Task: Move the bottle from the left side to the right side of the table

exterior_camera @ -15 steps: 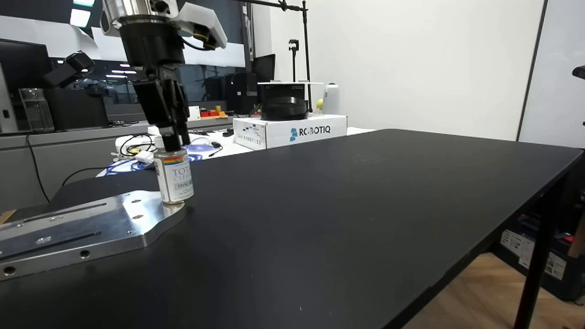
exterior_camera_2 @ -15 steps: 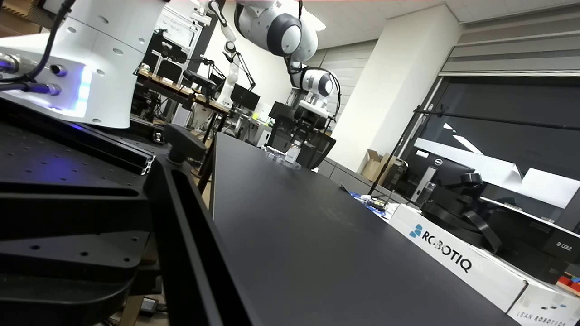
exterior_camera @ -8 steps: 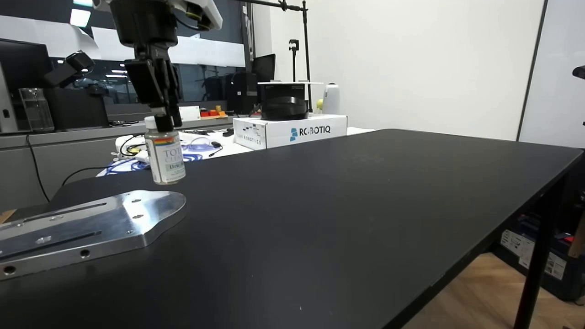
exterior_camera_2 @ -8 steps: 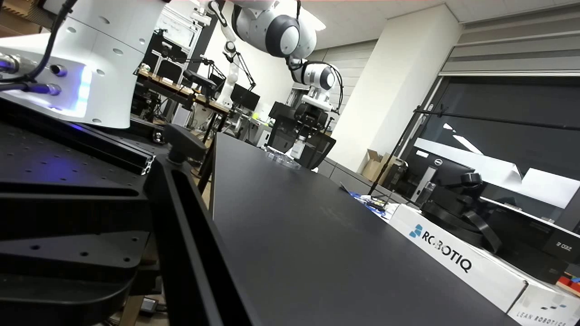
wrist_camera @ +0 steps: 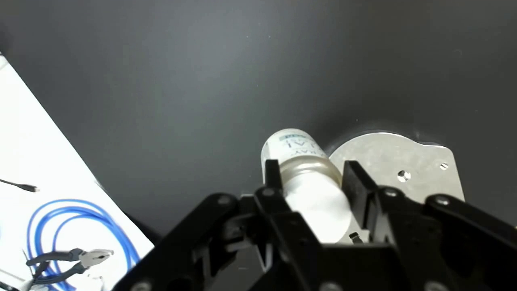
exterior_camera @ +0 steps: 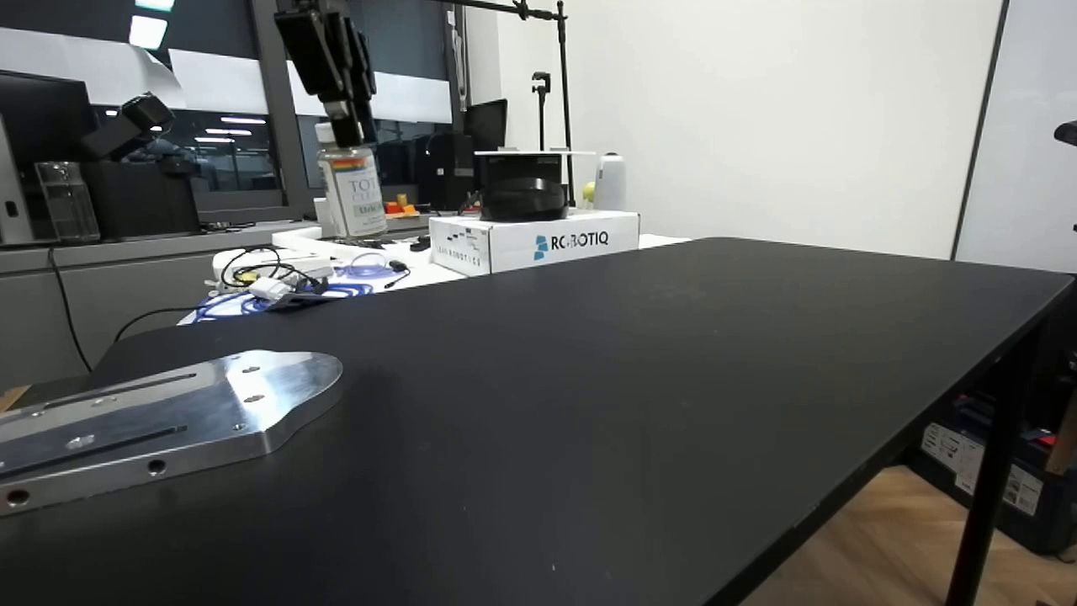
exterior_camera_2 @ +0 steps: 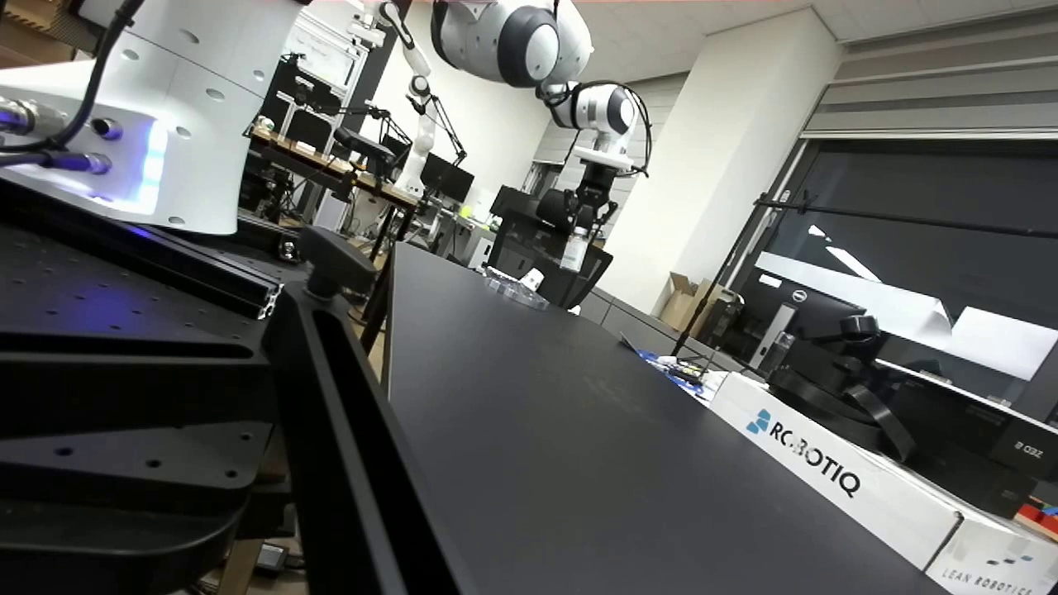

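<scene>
The bottle [exterior_camera: 359, 198], with white cap and pale label, hangs in the air above the black table [exterior_camera: 631, 404]. It is also up in the air in an exterior view [exterior_camera_2: 574, 252]. My gripper [exterior_camera: 355, 139] is shut on it around the cap. In the wrist view the bottle [wrist_camera: 293, 145] sits between the two black fingers [wrist_camera: 311, 171], tilted in the picture, cap toward the camera. Its base is hidden there. The table also shows in an exterior view [exterior_camera_2: 562, 413] and in the wrist view [wrist_camera: 181, 101].
A flat silver metal plate [exterior_camera: 219, 400] lies at the table's end, below the bottle; it shows in the wrist view [wrist_camera: 383, 155]. A white box with lettering [exterior_camera: 564, 240] stands beside the table's long edge. Blue cables [wrist_camera: 76, 210] and pliers [wrist_camera: 76, 260] lie on a white surface alongside.
One second ago the bottle stood at the silver plate's rounded end, in my gripper. It has risen well above the plate and shifted slightly right in both exterior views. The plate has not moved.
</scene>
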Available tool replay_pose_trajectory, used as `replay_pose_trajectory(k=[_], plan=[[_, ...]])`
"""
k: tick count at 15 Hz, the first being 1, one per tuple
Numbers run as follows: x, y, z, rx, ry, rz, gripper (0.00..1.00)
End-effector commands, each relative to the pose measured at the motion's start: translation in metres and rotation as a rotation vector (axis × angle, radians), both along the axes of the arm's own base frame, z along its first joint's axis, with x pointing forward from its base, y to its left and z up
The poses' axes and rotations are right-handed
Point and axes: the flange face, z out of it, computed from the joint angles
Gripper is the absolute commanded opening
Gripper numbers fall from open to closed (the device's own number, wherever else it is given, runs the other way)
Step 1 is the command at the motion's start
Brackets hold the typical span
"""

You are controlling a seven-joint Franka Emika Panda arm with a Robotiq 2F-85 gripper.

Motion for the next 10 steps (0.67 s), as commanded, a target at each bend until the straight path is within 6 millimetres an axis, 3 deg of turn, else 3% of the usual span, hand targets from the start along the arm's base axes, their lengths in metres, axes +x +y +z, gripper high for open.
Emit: replay_pose_trajectory(k=[1, 10], plan=[[0.002, -0.025, 0.035, -0.045, -0.007, -0.11, 0.17], [0.006, -0.055, 0.065, -0.051, -0.005, -0.254, 0.17]])
